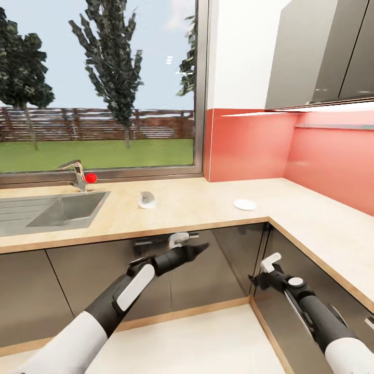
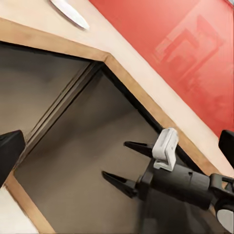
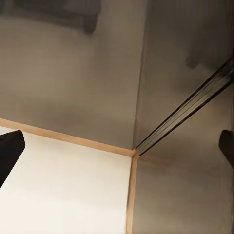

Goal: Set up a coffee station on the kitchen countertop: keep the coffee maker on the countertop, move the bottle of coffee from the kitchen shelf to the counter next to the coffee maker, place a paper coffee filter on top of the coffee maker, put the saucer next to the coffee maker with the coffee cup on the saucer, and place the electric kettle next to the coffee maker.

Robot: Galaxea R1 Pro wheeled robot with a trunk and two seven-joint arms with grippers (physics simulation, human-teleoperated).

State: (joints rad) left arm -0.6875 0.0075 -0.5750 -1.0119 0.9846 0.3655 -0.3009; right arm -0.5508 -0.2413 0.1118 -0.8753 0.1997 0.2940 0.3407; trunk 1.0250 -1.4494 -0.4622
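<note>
The light wood kitchen countertop (image 1: 202, 210) runs in an L along the window and the red wall. On it the flat white saucer (image 1: 244, 204) lies near the corner, and its rim also shows in the left wrist view (image 2: 69, 12). Left of it sits a small white cup-sized piece (image 1: 147, 200); I cannot tell if it is the coffee cup or the paper coffee filter. Both grippers hang below the counter edge in front of the dark cabinet fronts. My left gripper (image 1: 201, 248) is open and empty, as is my right gripper (image 1: 254, 281) (image 2: 114, 159). The coffee maker, bottle of coffee, electric kettle and kitchen shelf are out of view.
A steel sink (image 1: 49, 210) with a faucet (image 1: 78, 174) and a red knob sits at the counter's left under the window. Grey wall cabinets (image 1: 322, 52) hang above the right run. Dark cabinet fronts (image 1: 208, 270) meet in a corner, with pale floor (image 1: 208, 343) below.
</note>
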